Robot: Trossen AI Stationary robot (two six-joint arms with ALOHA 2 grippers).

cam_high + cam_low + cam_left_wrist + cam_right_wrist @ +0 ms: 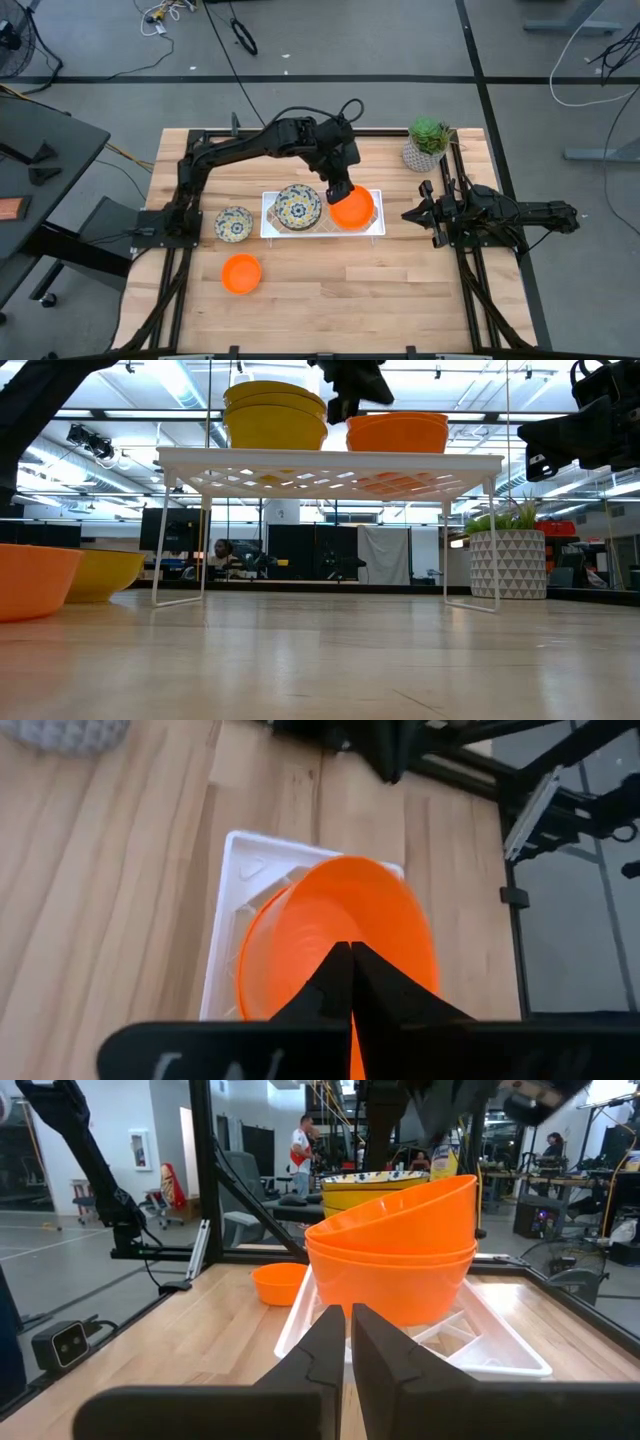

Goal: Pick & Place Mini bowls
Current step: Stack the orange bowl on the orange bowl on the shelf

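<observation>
**Orange Bowl Pinched at the Rim Above the Rack**

Because the work is to gather bowls onto a raised stand, the wooden desk (330,300) carries everything low and spread out, its pale planks smooth and faintly glossy in the low view. On it stands the white wire rack (270,225), a slim-legged shelf with an open lattice top, which I judge to be the collecting place since bowls already sit stacked there. The left arm reaches over the rack's right end, and its left end effector (338,190) has its fingers drawn together on the near rim of the top bowl of the orange stack (352,209); the wrist view shows the two dark fingers meeting over the thin edge, a sensible grip for a smooth, round-walled plastic bowl that offers no handle. Whether the bowl is being set down or taken up, I cannot tell. Beside it on the rack rests the floral stack (297,208), white inside with blue-and-yellow pattern, yellow outside. The potted plant (428,143) stands clear at the far right corner. The right end effector (420,213) waits off the rack's right, fingers nearly together, holding nothing. Still on the desk are a lone floral bowl (234,223) and a lone orange bowl (241,273)
</observation>
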